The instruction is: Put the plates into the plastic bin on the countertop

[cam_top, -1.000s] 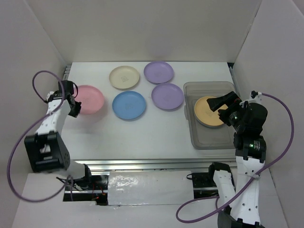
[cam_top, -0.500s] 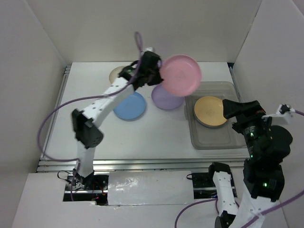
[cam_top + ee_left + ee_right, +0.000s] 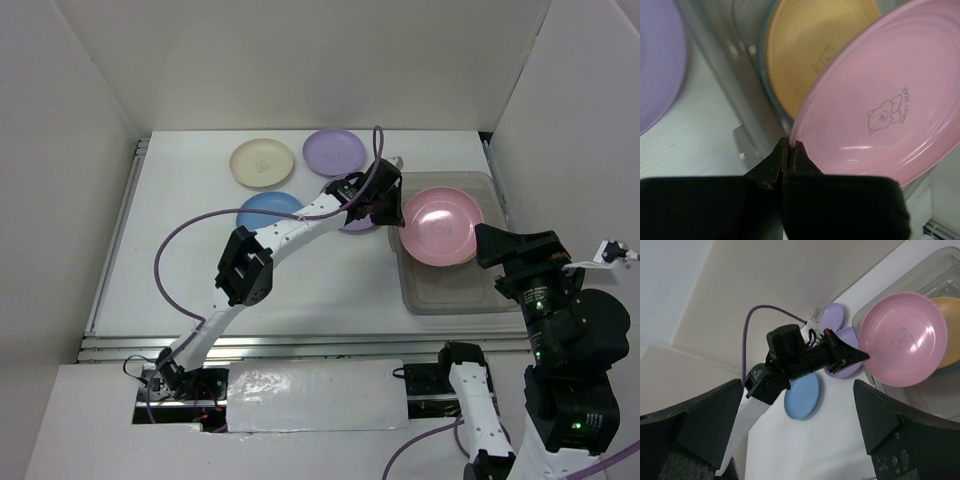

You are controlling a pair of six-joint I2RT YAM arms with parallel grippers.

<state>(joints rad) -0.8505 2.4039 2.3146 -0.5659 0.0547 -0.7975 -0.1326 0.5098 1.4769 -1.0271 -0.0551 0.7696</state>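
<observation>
Just then the left gripper (image 3: 790,146) had its jaws pinching the rim of the pink plate (image 3: 442,226), which was held tilted over the plastic bin (image 3: 440,296), above the yellow-orange plate (image 3: 815,45) lying inside. The right gripper (image 3: 490,246) hung beside the bin with its jaws spread wide, empty. The cream plate (image 3: 262,162), blue plate (image 3: 260,208) and lilac plates (image 3: 334,151) lay on the tabletop (image 3: 180,250).

Pink plate (image 3: 441,225) carried from desk (image 3: 200,290) left edge to over bin (image 3: 440,305) by left end effector (image 3: 394,204); right end effector (image 3: 487,243) backed out of bin.
</observation>
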